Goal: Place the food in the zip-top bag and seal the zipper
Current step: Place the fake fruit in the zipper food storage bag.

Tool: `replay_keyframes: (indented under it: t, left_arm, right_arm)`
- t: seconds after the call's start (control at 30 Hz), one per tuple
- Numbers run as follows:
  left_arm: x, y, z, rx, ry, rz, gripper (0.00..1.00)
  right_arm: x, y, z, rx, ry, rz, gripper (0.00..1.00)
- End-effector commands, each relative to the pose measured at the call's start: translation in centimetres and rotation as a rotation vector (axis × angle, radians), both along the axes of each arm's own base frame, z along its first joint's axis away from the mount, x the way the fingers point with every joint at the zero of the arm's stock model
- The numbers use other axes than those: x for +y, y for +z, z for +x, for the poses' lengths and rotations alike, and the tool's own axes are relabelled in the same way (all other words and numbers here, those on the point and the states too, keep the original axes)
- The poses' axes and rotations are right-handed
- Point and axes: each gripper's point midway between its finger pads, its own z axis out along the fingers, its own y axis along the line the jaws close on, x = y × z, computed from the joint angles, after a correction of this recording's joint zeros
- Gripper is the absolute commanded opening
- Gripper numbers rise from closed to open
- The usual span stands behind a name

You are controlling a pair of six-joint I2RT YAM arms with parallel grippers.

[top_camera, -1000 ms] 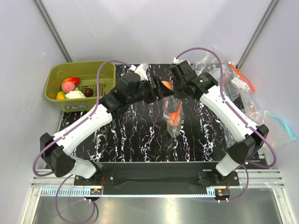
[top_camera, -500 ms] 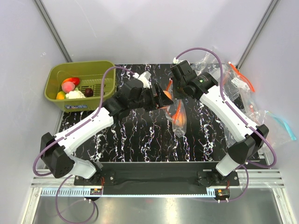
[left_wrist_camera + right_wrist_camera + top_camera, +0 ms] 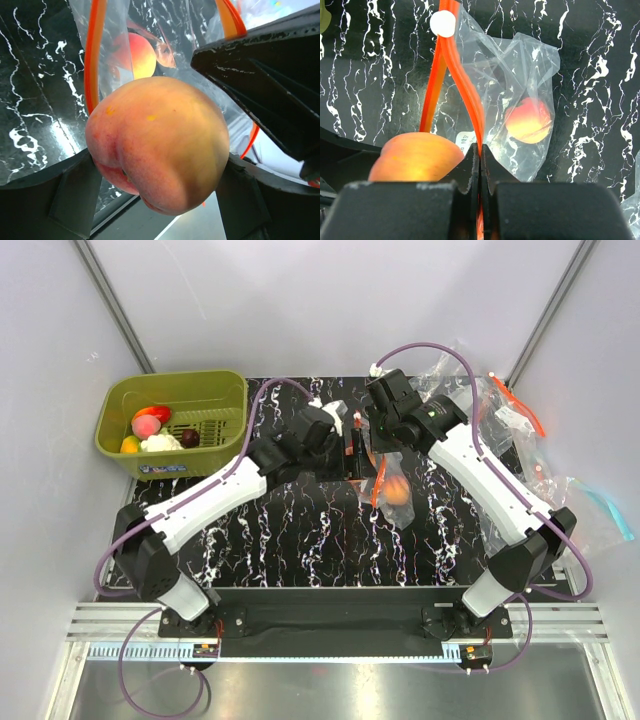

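1 peach: inside the zip-top bag
Left jaws: grasping a second peach
Right jaws: clenched on the zipper

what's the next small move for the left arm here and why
Probably ease the left gripper forward so its peach passes between the zipper strips before letting go. The peach sits at the mouth of the zip-top bag, not clearly inside, while the right gripper pinches the zipper to hold it open. Another peach already lies in the bag.
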Motion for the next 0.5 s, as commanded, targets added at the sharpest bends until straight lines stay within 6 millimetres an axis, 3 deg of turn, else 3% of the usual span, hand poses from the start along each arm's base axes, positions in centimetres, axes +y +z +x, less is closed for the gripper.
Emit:
replay_keyframes:
  t: [0.0,0.1,0.17,0.3,0.47]
  left_arm:
    - [-0.6,2.2,0.8,-0.089,-0.013,0.025,0.58]
    - [-0.8,2.3,1.0,-0.101,-0.006,0.061,0.6]
    - [-1.3,2.7,1.3,-0.106,-0.009,0.079,0.68]
    - [-1.7,3.1,1.4,-0.103,-0.005,0.078,0.95]
    - [-1.4,4.5,1.3,-0.149,0.009,0.037,0.99]
  right_arm:
    - [0.5,3.1,0.1,-0.083,0.016,0.084,0.0]
    - [0.5,3.1,0.0,-0.084,0.016,0.088,0.0]
    - [0.5,3.2,0.0,-0.089,0.013,0.089,0.0]
    - [0.4,3.2,0.1,-0.09,0.009,0.09,0.0]
    - [0.1,2.8,-0.1,-0.082,0.002,0.077,0.0]
